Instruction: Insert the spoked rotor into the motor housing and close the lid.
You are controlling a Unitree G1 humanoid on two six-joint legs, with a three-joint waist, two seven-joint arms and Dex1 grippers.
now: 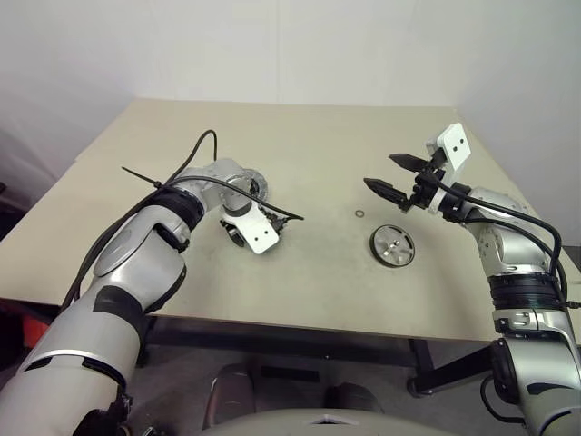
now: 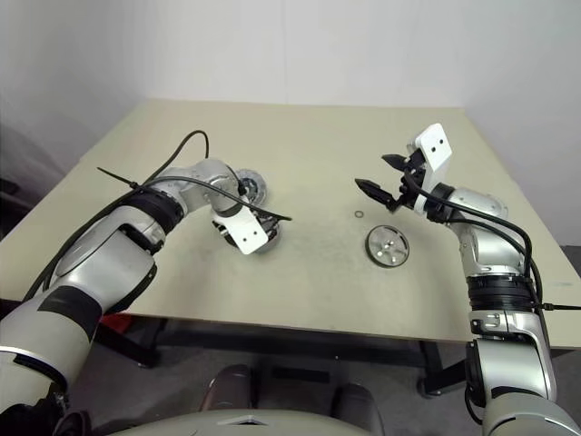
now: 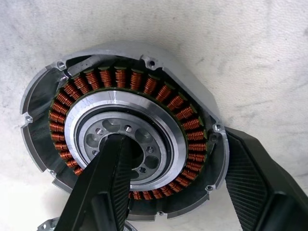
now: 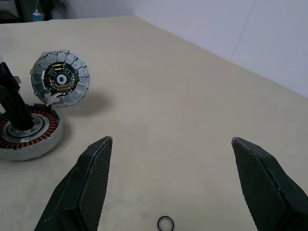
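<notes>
My left pincer [image 3: 173, 192] straddles housing wall, half open, grip unclear; right pincer [image 4: 171, 185] wide open, empty.

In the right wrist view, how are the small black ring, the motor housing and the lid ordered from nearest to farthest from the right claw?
From the right claw:
1. Small black ring, on the table just in front of the claw.
2. Motor housing, across the table.
3. Lid, tilted up just beyond the housing.
</notes>
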